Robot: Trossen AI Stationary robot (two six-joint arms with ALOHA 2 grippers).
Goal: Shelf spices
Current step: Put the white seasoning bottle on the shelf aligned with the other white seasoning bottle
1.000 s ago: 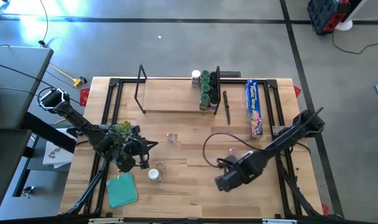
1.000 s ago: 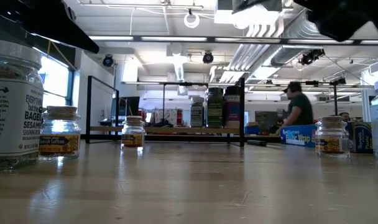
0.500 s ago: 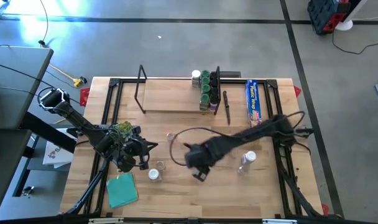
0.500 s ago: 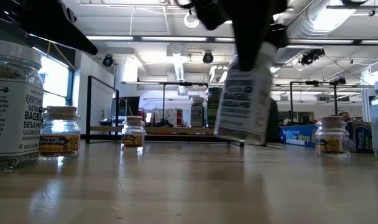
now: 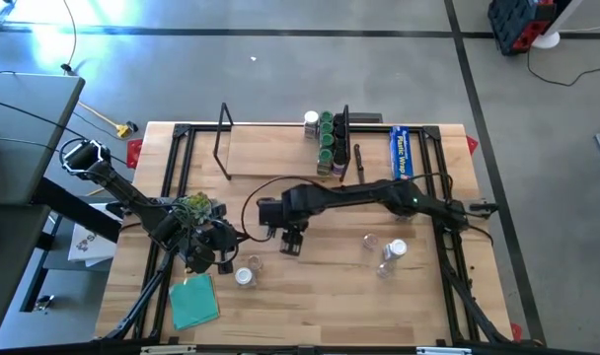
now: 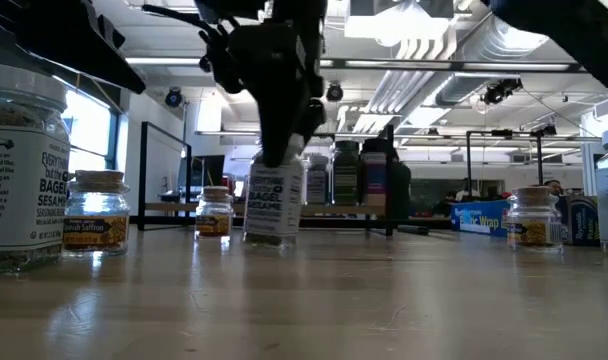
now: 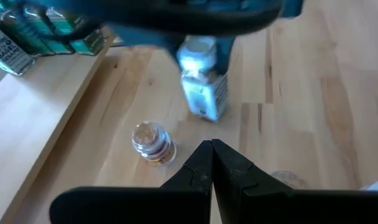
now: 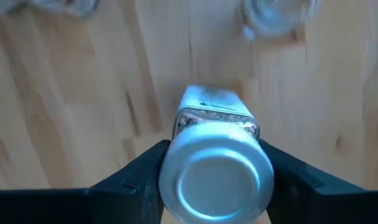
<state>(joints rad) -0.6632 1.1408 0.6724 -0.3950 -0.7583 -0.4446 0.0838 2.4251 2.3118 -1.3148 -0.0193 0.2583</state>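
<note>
Swung across from the right side of the table toward its middle since the earlier pictures: right gripper (image 5: 289, 240), now stretched out low over the wood and clamped on a white-lidded spice jar (image 8: 215, 167). Jar held upright by its top between both fingers (image 8: 138, 174), label facing the low camera, base at or just above the tabletop (image 5: 310, 296); contact cannot be told. Just beside this gripper, toward the shelf (image 5: 275, 153), a small clear jar (image 7: 153, 142) standing on the wood. Farther ahead, at the shelf's right end against the black wire frame (image 5: 345, 133), a row of green-lidded jars (image 5: 326, 138). Well behind, on the right arm's own side, three more jars (image 5: 391, 252) standing loose.

Unmoved: left gripper (image 7: 212, 160), pinched fully closed with nothing between its fingers, parked well above the table at the left, with a green leafy bunch (image 5: 192, 206) just beside it and a white-lidded jar (image 5: 244, 277) and a teal cloth (image 5: 193, 301) close by.
</note>
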